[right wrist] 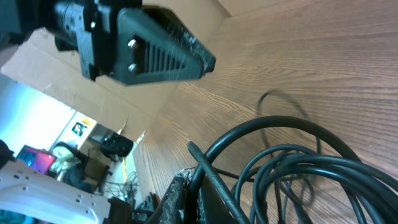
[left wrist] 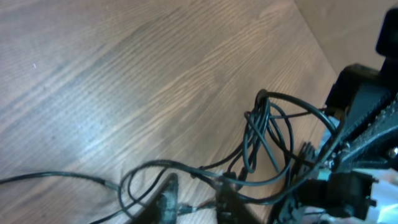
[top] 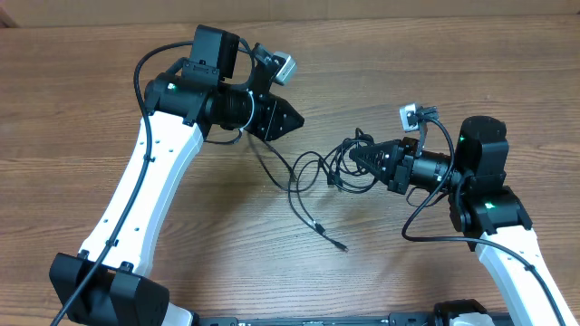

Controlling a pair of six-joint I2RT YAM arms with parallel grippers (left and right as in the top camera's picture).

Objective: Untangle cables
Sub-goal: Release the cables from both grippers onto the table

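Note:
The cables point(top: 319, 172) are thin black cords bunched in loops at mid-table, with two loose plug ends trailing toward the front point(top: 339, 244). My right gripper point(top: 355, 154) is shut on the right side of the bunch. In the right wrist view a cord runs between its closed fingers point(right wrist: 198, 198), and the loops point(right wrist: 292, 162) spread out beyond them. My left gripper point(top: 295, 120) hovers to the upper left of the bunch, apart from it. In its wrist view its jaws point(left wrist: 196, 200) stand open, and cable loops point(left wrist: 264, 134) lie just past the fingertips.
The table is bare brown wood point(top: 435, 63). The right arm's body point(left wrist: 364, 118) fills the right edge of the left wrist view. Thicker black wires run along both arms point(top: 145, 68). A cardboard wall point(right wrist: 37, 56) stands behind the table.

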